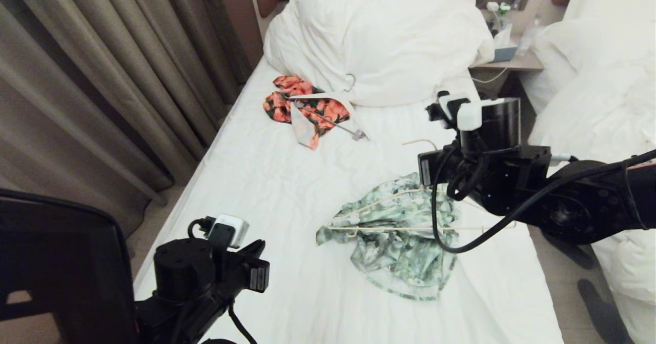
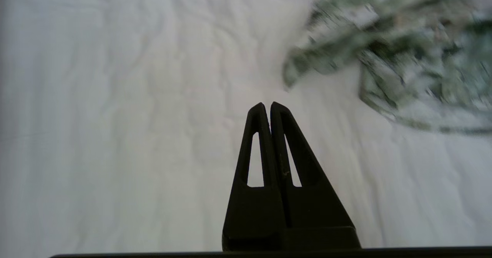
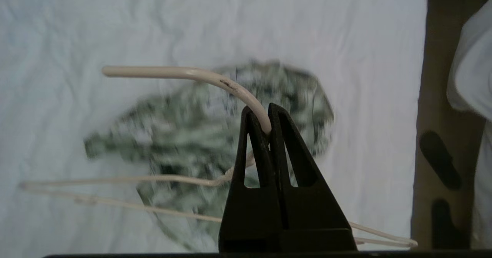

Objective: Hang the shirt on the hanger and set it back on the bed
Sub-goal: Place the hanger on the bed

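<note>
Shirt (image 1: 400, 236) blurred in wrist views, hanger (image 1: 389, 227) hook pinched in right gripper (image 3: 269, 125) jaws, left gripper (image 2: 268, 106) jaws closed empty.

Legible markings: none that I can read. White stickers on the left gripper (image 1: 254, 277) and right gripper (image 3: 266, 129) housings (print too small to make out); shirt (image 1: 400, 236) label unreadable.

shirt (image 1: 397, 241) on bed (image 1: 287, 180), hanger (image 1: 410, 226) above
</note>
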Controlling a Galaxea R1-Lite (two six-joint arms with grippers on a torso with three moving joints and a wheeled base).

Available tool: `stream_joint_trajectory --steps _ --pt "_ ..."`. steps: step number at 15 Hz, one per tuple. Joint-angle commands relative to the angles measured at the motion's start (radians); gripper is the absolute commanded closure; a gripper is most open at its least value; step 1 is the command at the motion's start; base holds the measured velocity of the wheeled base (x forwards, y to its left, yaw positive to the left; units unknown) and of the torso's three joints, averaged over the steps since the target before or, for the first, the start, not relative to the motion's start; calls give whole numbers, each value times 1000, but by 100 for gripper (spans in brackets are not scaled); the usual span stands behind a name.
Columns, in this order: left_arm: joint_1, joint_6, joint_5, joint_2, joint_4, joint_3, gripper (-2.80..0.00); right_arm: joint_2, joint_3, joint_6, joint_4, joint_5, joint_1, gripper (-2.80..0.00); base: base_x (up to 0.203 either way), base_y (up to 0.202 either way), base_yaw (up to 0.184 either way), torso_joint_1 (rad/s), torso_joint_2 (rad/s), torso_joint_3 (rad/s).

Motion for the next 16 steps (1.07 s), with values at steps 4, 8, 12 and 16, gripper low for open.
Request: stream_joint_trajectory --steps 4,8,12,16 --pt "18 2 7 -67 -8 -48 0 150 59 53 -9 -3 -36 -258 0 0 0 0 0 0" --pt "48 33 19 -86 -8 -84 0 153 90 53 -4 -6 -47 -280 0 0 0 0 0 0" --pt "99 28 31 -127 -8 -90 0 -15 217 35 -4 -7 -47 0 0 0 0 0 0 0" --pt "100 27 32 -215 -8 -68 0 -207 359 29 -8 -8 -51 0 0 0 0 0 0 0"
